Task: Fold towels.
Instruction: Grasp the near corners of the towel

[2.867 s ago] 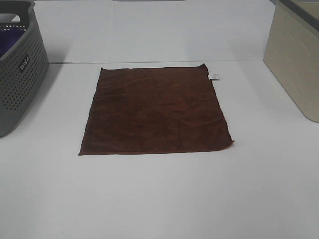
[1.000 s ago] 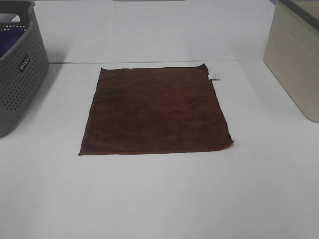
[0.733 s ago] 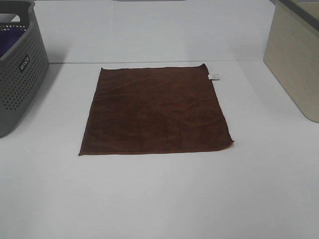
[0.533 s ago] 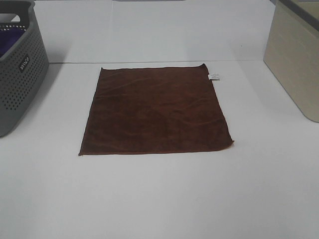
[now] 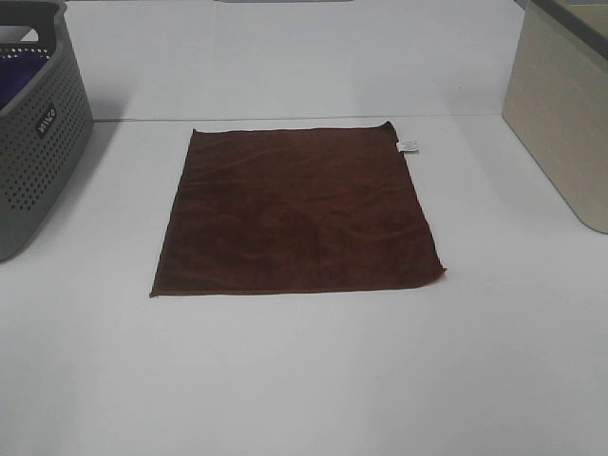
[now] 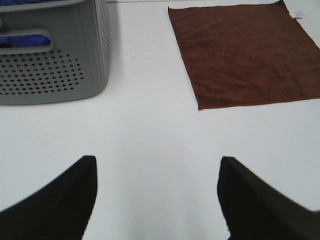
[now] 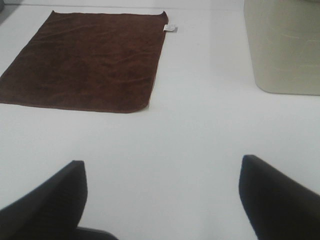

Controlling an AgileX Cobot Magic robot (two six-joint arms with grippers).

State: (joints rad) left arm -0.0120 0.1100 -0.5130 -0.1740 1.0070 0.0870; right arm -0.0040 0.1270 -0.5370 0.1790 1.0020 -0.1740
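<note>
A dark reddish-brown towel [image 5: 296, 211] lies flat and unfolded in the middle of the white table, its small white tag [image 5: 408, 145] at the far right corner. Neither arm appears in the exterior high view. In the left wrist view the towel [image 6: 245, 57] lies well ahead of my left gripper [image 6: 157, 192], whose black fingers [image 6: 65, 197] stand wide apart over bare table. The right wrist view shows the towel [image 7: 82, 60] ahead of my right gripper [image 7: 162, 197], which is open too, with nothing between its fingers [image 7: 277, 200].
A grey perforated basket [image 5: 38, 123] holding a purple cloth [image 5: 19, 76] stands at the table's left edge, also seen as the basket [image 6: 50, 55] in the left wrist view. A beige bin [image 5: 565, 104] stands at the right, the same bin [image 7: 282, 45] ahead of the right gripper.
</note>
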